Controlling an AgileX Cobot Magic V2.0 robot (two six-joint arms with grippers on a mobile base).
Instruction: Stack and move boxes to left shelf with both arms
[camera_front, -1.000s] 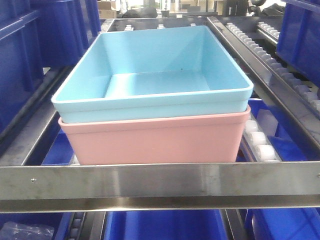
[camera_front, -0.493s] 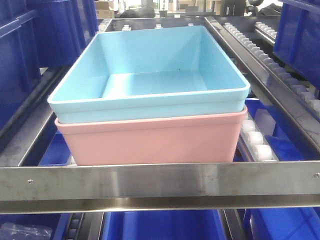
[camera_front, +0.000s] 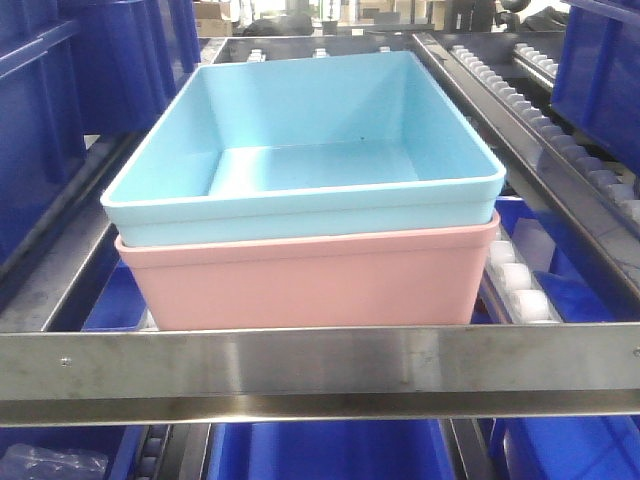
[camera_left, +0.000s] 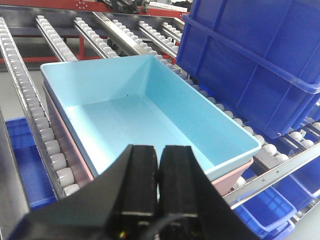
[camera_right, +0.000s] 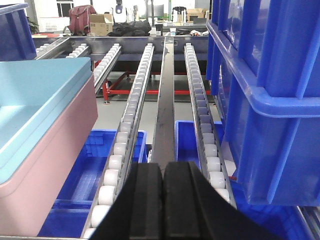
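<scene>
Light sky-blue plastic tub (camera_front: 300, 150) nested in salmon-pink plastic tub (camera_front: 305, 280), on stainless-steel roller shelf (camera_front: 320, 372), left gripper (camera_left: 158, 162) and right gripper (camera_right: 163, 182) both closed, holding nothing

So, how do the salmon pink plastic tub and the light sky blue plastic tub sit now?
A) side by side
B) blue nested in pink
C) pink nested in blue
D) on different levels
B: the light sky blue plastic tub sits inside the salmon pink plastic tub, rim above rim.

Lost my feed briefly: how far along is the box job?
Done: the blue tub sits nested in the pink tub on the shelf rollers, behind the front crossbar. In hand: nothing; the left gripper and right gripper are shut and empty. Nothing visibly left.
</scene>
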